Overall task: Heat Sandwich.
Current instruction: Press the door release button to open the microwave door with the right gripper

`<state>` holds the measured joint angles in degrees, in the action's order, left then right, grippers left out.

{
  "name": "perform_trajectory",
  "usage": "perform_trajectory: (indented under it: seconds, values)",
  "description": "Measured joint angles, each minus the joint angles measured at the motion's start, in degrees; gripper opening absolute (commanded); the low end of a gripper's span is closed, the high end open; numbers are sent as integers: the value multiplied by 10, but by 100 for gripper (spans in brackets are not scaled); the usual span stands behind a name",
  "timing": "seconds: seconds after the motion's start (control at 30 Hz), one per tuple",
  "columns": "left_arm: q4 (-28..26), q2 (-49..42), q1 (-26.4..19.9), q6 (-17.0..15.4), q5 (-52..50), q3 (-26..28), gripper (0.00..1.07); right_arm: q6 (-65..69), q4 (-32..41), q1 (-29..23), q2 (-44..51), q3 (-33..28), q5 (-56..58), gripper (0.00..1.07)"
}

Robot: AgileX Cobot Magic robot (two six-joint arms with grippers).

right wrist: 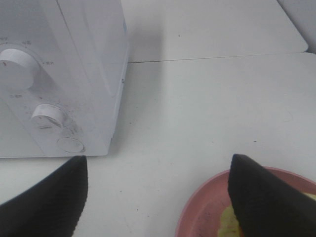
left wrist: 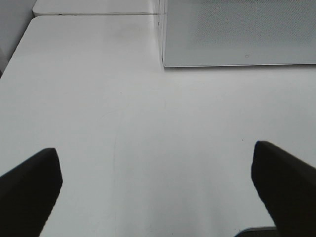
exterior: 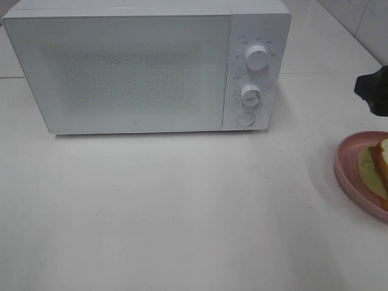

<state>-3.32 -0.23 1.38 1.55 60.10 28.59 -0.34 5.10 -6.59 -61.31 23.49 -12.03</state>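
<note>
I'm judging the job barely begun: the microwave (exterior: 145, 66) is standing closed, and the sandwich (exterior: 382, 160) is lying on the pink plate (exterior: 347, 167) at the bench's (exterior: 182, 212) right edge. My right fingers (right wrist: 261, 197) are hanging open near the plate, gripping nothing; my left fingers (left wrist: 29, 187) are spread wide, empty.

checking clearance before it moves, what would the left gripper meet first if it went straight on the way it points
Probably the near front corner of the microwave, after bare table; the open left gripper aims at that edge, though depth is unclear.
</note>
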Motion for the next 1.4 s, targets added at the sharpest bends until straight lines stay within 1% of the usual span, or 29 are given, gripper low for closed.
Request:
perform_trajectory:
  seconds: [0.07, 0.1, 0.13, 0.23, 0.27, 0.3, 0.4, 0.43, 0.47, 0.6, 0.63, 0.67, 0.77, 0.8, 1.03, 1.13, 1.3, 1.4]
  values:
    - [0, 0, 0, 0, 0, 0, 104, -36, 45, -23, -15, -14, -47, 76]
    - [0, 0, 0, 0, 0, 0, 104, -36, 45, -23, -15, -14, -47, 76]
    - [0, 0, 0, 0, 0, 0, 104, -74, 95, -46, -32, -22, -96, 76]
    - [0, 0, 0, 0, 0, 0, 104, -133, 162, -88, -61, -28, -156, 76]
    - [0, 0, 0, 0, 0, 0, 104, -168, 201, -117, -81, -29, -189, 76]
    - [0, 0, 0, 0, 0, 0, 104, -168, 201, -117, -81, -29, -189, 76]
    - [0, 0, 0, 0, 0, 0, 104, -200, 249, -154, -115, -29, -245, 76]
    - [0, 0, 0, 0, 0, 0, 104, -208, 266, -174, -140, -29, -277, 76]
    - [0, 0, 0, 0, 0, 0, 104, -208, 266, -174, -140, -29, -277, 76]
    - [0, 0, 0, 0, 0, 0, 104, -209, 289, -211, -186, -28, -336, 76]
    - [0, 0, 0, 0, 0, 0, 104, -209, 289, -211, -186, -28, -336, 76]
    - [0, 0, 0, 0, 0, 0, 104, -209, 299, -228, -211, -28, -361, 76]
    - [0, 0, 0, 0, 0, 0, 104, -205, 311, -250, -246, -28, -393, 77]
    - [0, 0, 0, 0, 0, 0, 104, -198, 315, -264, -269, -28, -415, 77]
    - [0, 0, 0, 0, 0, 0, 104, -174, 319, -296, -320, -26, -433, 77]
    - [0, 0, 0, 0, 0, 0, 104, -143, 319, -321, -341, -26, -449, 77]
    - [0, 0, 0, 0, 0, 0, 104, -127, 319, -337, -364, -26, -464, 76]
    - [0, 0, 0, 0, 0, 0, 104, -116, 319, -337, -368, -25, -464, 76]
